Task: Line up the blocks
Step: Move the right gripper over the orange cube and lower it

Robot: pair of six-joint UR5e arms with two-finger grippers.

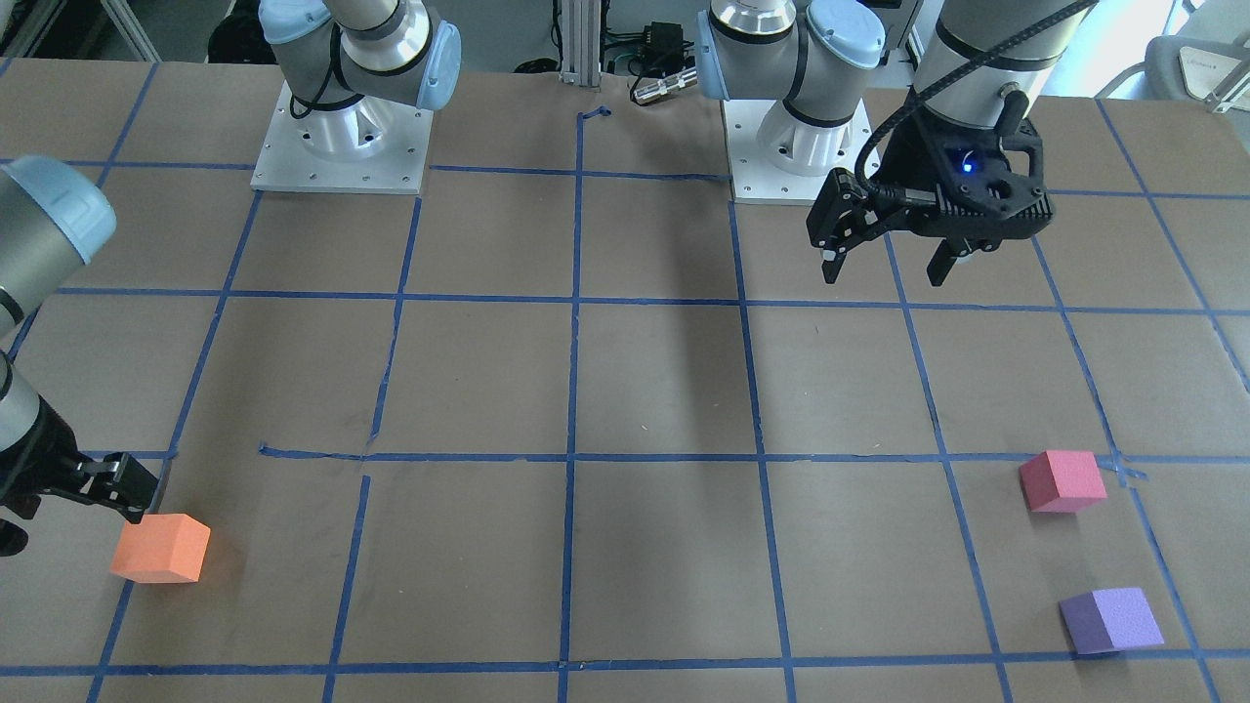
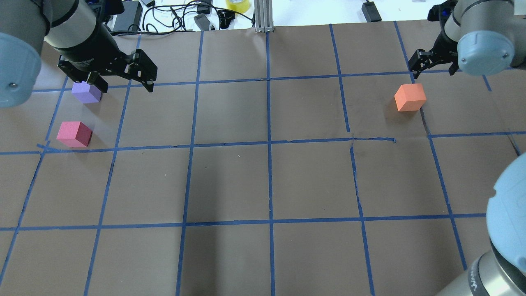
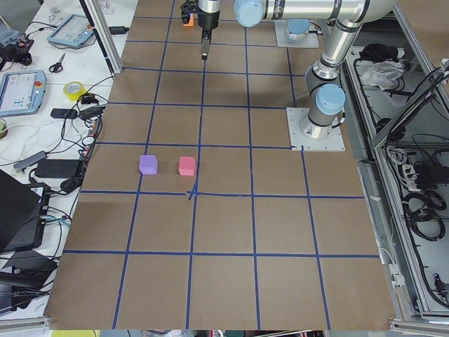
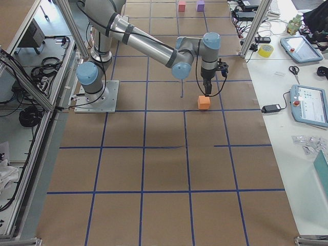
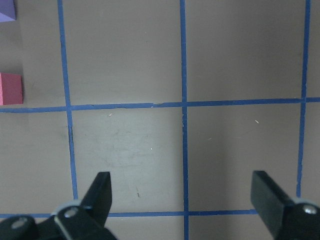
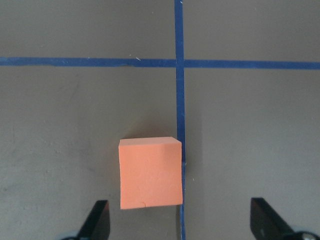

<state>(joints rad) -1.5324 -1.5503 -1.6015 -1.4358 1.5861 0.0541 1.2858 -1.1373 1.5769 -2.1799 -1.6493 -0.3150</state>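
A: What is taking the most space here?

B: The table (image 2: 230, 185) is filling the views. Brown paper is covering it, and blue tape lines (image 2: 268, 123) are dividing it into squares.

A: And the arms?

B: The left arm (image 2: 78, 37) is reaching over its own side. The right arm (image 2: 485, 37) is reaching toward the far right part.

A: What are the grippers doing?

B: The left gripper (image 1: 885, 271) is hanging raised over the table. Its fingers are spread wide and are holding nothing. The right gripper (image 6: 181, 220) is also standing spread wide. It is hovering well above the orange block (image 2: 410, 97) and is not gripping it.

A: Where are the blocks lying?

B: The orange block is sitting on the right side, with one edge against a tape line. The pink-red block (image 2: 74, 134) and the purple block (image 2: 84, 93) are lying near each other on the left side, well apart from the orange one. The purple one is lying farther from the robot.
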